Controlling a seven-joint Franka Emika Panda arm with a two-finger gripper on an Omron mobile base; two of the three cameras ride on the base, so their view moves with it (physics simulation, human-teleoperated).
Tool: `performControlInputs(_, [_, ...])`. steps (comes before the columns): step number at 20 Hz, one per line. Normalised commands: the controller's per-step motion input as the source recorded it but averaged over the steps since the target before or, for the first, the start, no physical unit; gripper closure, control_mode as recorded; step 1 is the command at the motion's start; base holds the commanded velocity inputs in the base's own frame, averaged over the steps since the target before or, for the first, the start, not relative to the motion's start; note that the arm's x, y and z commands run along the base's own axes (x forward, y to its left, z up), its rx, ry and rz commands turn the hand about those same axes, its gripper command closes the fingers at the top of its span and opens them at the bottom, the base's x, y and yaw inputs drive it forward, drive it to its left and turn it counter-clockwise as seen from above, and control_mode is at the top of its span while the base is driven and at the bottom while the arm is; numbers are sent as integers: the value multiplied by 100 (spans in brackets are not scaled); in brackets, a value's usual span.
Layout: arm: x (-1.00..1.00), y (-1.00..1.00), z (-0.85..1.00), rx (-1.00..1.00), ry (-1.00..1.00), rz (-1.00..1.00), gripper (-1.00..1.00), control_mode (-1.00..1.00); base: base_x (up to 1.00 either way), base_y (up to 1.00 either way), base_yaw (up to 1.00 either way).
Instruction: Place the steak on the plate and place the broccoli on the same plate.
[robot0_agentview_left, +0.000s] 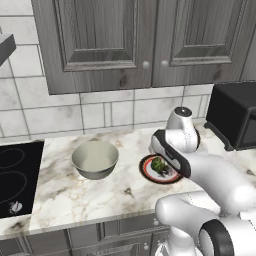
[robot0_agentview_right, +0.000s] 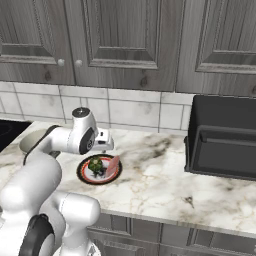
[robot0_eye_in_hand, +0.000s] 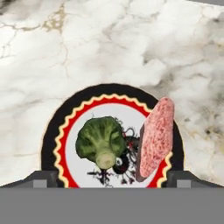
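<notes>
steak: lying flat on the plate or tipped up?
Tipped up. The steak stands on edge at the side of the plate, beside the broccoli; the right base view also shows it leaning.

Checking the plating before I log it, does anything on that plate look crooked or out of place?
The steak stands tilted on edge at the plate's rim rather than lying flat. The broccoli sits well inside.

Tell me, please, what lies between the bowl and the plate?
Nothing: in the left base view, bare marble counter separates the bowl from the plate.
</notes>
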Motion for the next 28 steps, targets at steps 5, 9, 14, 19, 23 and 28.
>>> performControlInputs(5, [-67, 0, 9, 0, -3, 0, -100, -100, 0, 0, 0])
performControlInputs(9, [-52, 0, 41, 0, 0, 0, -100, -100, 0, 0, 0])
performControlInputs(14, [-34, 0, 64, 0, 0, 0, -100, -100, 0, 0, 0])
performControlInputs(19, [-34, -3, 60, 0, 0, -2, -100, -100, 0, 0, 0])
performControlInputs(23, [-30, -8, 56, 0, 0, -5, -100, -100, 0, 0, 0])
performControlInputs(28, [-30, -17, 42, 0, 0, -8, -100, -100, 0, 0, 0])
